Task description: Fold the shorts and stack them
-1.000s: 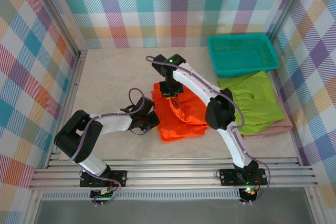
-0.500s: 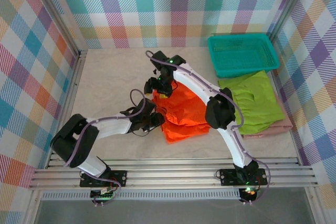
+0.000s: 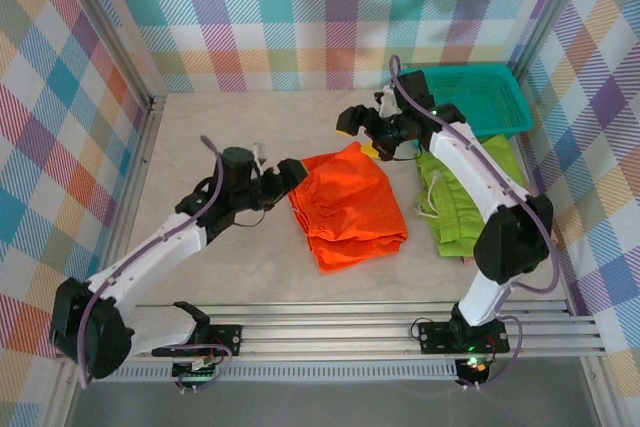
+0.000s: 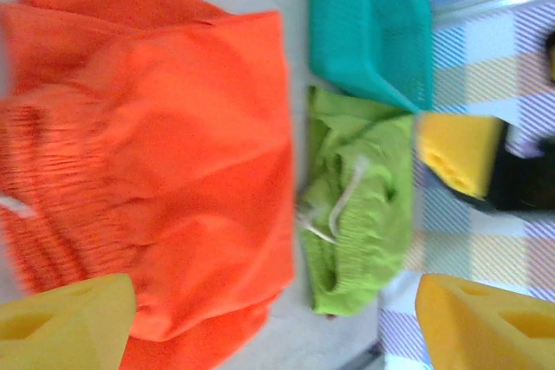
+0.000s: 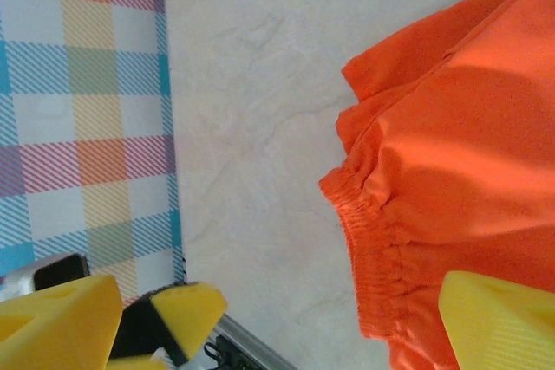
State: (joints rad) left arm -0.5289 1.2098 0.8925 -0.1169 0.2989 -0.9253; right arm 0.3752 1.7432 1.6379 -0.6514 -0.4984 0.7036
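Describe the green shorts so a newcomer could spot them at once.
Find the teal basket at the far right. Directly in front of it lie the lime green shorts, white drawstring showing. Unlike the flat orange shorts to their left, they are green and bunched.

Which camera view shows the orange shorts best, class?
The top external view: the orange shorts lie whole and unblurred there. The left wrist view cuts them off and blurs them; the right wrist view catches one waistband corner.

Orange shorts [image 3: 345, 205], lime shorts [image 3: 450, 222], teal bskt [image 3: 495, 87].
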